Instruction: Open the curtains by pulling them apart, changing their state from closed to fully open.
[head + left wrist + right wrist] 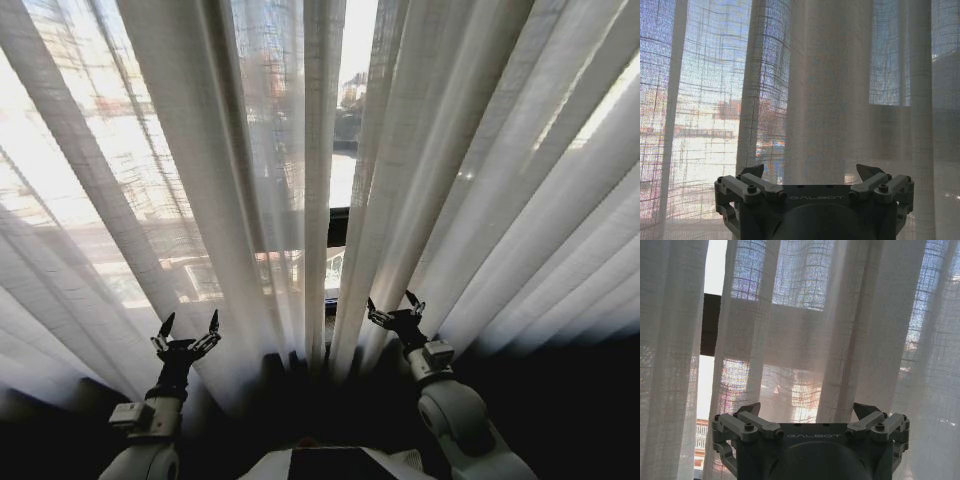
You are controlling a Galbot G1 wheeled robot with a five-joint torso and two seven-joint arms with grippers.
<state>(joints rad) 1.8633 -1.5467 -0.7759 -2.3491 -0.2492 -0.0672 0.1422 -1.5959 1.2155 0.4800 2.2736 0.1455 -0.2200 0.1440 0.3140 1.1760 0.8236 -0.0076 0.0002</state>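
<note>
Head view: from above and behind both arms, facing the curtains [420,150] at close range.
Left wrist view: over the left pincer [812,172], close to the pleats.
Right wrist view: over the right pincer [810,410], equally close.
Shared: the curtains.

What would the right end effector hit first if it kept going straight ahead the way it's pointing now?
Most likely the sheer curtain: the open right end effector faces its pleats, right of the narrow centre gap. How far off the fabric hangs is unclear.
</note>
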